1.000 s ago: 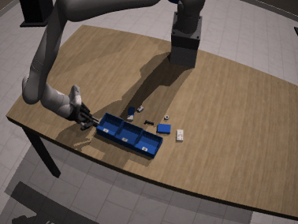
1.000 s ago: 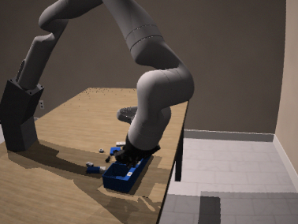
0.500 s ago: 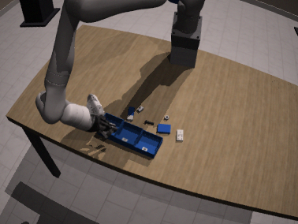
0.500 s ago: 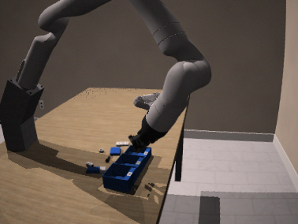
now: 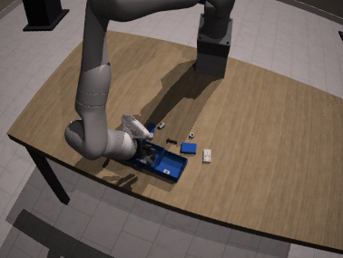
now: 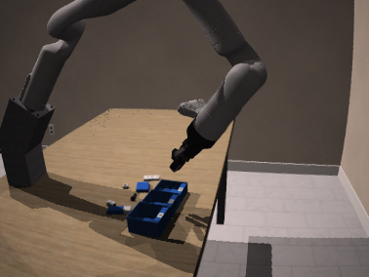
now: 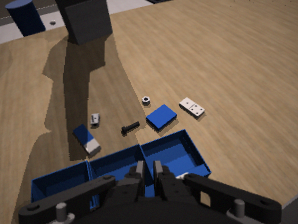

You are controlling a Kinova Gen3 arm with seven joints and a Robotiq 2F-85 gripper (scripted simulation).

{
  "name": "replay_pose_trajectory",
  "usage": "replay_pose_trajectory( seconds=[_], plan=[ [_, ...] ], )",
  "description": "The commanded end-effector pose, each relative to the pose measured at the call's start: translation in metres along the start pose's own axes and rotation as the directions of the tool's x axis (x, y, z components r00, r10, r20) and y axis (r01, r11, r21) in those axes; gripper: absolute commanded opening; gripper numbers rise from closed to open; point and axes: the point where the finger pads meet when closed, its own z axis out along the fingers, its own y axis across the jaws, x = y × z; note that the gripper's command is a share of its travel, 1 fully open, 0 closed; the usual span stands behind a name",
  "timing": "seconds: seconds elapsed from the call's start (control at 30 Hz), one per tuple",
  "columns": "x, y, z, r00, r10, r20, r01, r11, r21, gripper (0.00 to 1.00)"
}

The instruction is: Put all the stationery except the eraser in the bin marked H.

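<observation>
A blue row of three bins [image 7: 125,167] lies near the table's front edge; it also shows in the top view [image 5: 160,162] and the exterior view [image 6: 157,202]. Its white label tags are too small to read. My gripper [image 7: 149,170] hangs above the bins, shut, with nothing seen between the fingers; it also shows in the exterior view [image 6: 177,161]. Beyond the bins lie a blue-and-white eraser [image 7: 86,139], a small grey piece [image 7: 95,118] and a blue flat block [image 7: 161,116].
A black bolt [image 7: 130,127], a metal nut [image 7: 146,100] and a white domino [image 7: 192,106] lie beyond the bins. The arm's dark base [image 5: 213,47] stands at the table's far side. The table edge [image 6: 215,195] runs close beside the bins.
</observation>
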Motion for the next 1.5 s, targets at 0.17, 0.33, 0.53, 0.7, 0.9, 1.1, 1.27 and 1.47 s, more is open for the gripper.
replay_pose_trajectory(
  seconds=[0.17, 0.33, 0.53, 0.7, 0.9, 1.1, 1.27, 1.47],
  plan=[
    [0.026, 0.036, -0.004, 0.991, -0.13, 0.014, 0.129, 0.988, 0.09, 0.09],
    [0.039, 0.05, -0.004, 0.985, -0.173, 0.015, 0.17, 0.978, 0.121, 0.09],
    [0.064, 0.073, -0.006, 0.954, -0.299, 0.019, 0.289, 0.936, 0.203, 0.09],
    [0.084, 0.089, -0.007, 0.924, -0.382, 0.019, 0.365, 0.896, 0.254, 0.09],
    [0.107, 0.086, -0.004, 0.893, -0.434, 0.117, 0.392, 0.879, 0.272, 0.09],
    [0.135, 0.046, 0.009, 0.853, -0.441, 0.279, 0.375, 0.89, 0.261, 0.09],
    [0.149, 0.027, 0.015, 0.827, -0.441, 0.347, 0.367, 0.893, 0.26, 0.09],
    [0.177, -0.013, 0.028, 0.789, -0.441, 0.428, 0.361, 0.896, 0.256, 0.09]
  ],
)
